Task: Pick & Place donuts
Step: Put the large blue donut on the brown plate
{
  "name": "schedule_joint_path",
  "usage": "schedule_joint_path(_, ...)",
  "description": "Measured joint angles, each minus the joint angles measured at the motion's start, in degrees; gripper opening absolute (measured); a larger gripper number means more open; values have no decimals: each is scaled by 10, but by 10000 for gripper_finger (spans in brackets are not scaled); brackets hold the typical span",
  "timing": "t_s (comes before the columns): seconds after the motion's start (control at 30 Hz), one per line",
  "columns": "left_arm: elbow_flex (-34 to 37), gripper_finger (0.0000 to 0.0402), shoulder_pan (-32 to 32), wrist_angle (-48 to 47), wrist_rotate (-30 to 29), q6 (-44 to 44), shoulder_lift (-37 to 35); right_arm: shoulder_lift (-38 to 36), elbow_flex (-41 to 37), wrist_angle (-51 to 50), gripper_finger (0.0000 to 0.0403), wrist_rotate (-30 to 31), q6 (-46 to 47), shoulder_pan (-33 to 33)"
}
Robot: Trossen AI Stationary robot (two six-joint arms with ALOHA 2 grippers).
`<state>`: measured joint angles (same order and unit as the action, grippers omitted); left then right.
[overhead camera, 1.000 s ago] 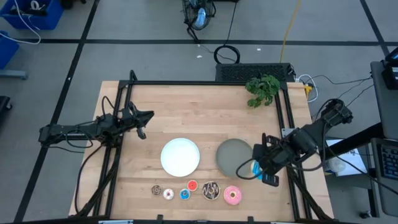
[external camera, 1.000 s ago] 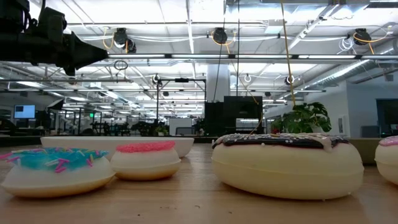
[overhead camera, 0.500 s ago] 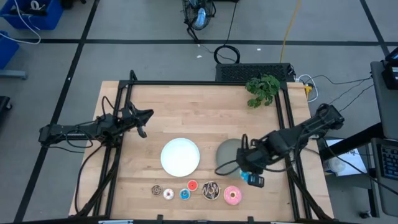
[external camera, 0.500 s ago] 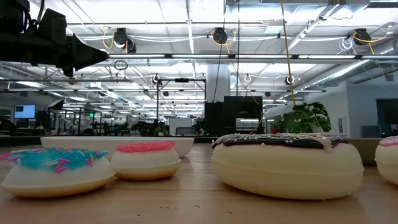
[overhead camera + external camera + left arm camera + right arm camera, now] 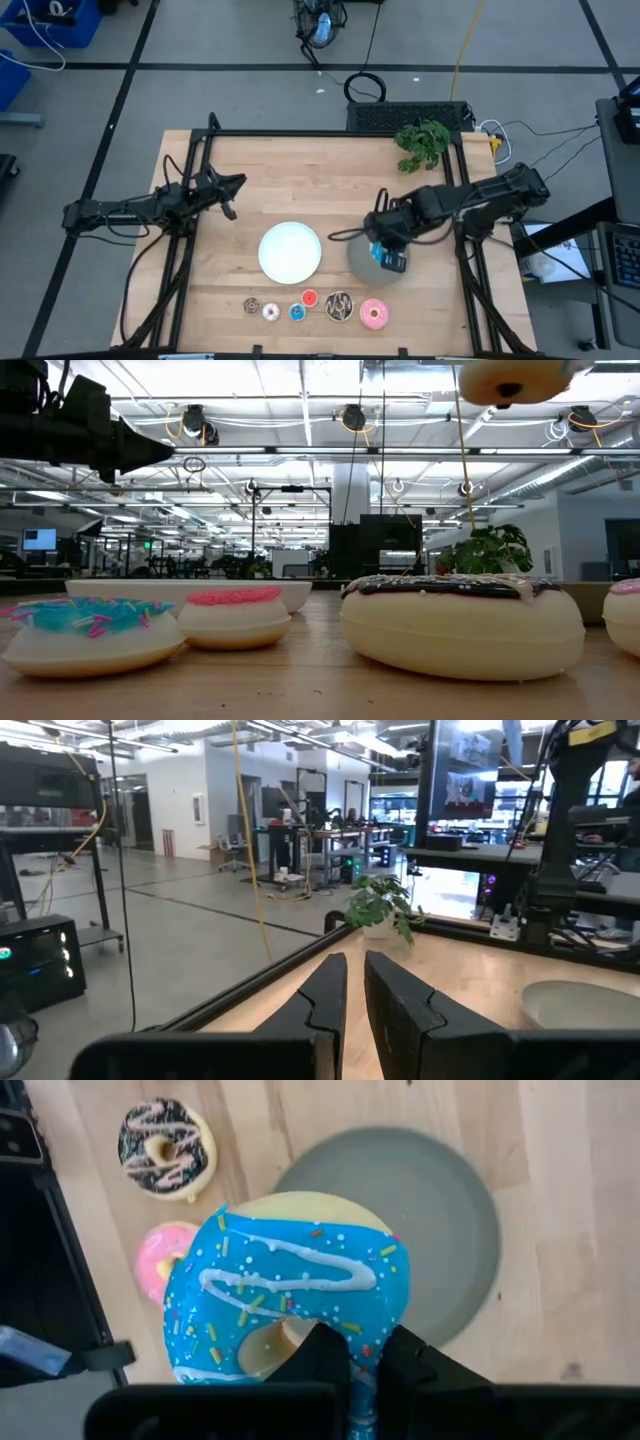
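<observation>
My right gripper (image 5: 384, 256) hangs over the grey round plate (image 5: 360, 262), shut on a larger blue sprinkled donut (image 5: 285, 1290). The donut's pale underside (image 5: 515, 378) shows high in the low view. Near the table's near edge lies a row of donuts: brown (image 5: 252, 306), white (image 5: 271, 312), small blue (image 5: 297, 313), red (image 5: 309, 298), dark sprinkled (image 5: 339, 307) and pink (image 5: 373, 314). All of them lie flat on the wood. My left gripper (image 5: 229, 196) waits, slightly open, above the table's left part, touching nothing. My right gripper pinches the blue donut's ring (image 5: 365, 1365) between its two fingers, coming from above and pointing down. One finger (image 5: 325, 1355) stands at the edge of the hole, the other (image 5: 410, 1365) on the outer side. The donut is lifted clear, over the grey plate (image 5: 440, 1230).
A plain white plate (image 5: 290, 252) sits left of the grey one, mid-table. A green plant (image 5: 422, 145) stands at the far right corner. Black frame rails run along both sides of the table. Bare wood lies between the plates and the far edge.
My right gripper has carried the blue donut from beyond the grey plate's right side toward the table's left and slightly toward the far edge, to a spot above the grey plate. The donut's underside has come into the low view at the top.
</observation>
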<state>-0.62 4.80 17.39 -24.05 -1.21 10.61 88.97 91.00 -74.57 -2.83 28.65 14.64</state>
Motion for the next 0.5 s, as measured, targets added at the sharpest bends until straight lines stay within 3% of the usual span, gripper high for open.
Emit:
schedule_joint_path(0.3, 0, 44, 0, 0, 0, 0, 0, 0, 0, -3, 9, 2, -26, -64)
schedule_joint_path(0.5, 0, 44, 0, 0, 0, 4, 0, -1, -16, 7, 9, 58, -47, -102)
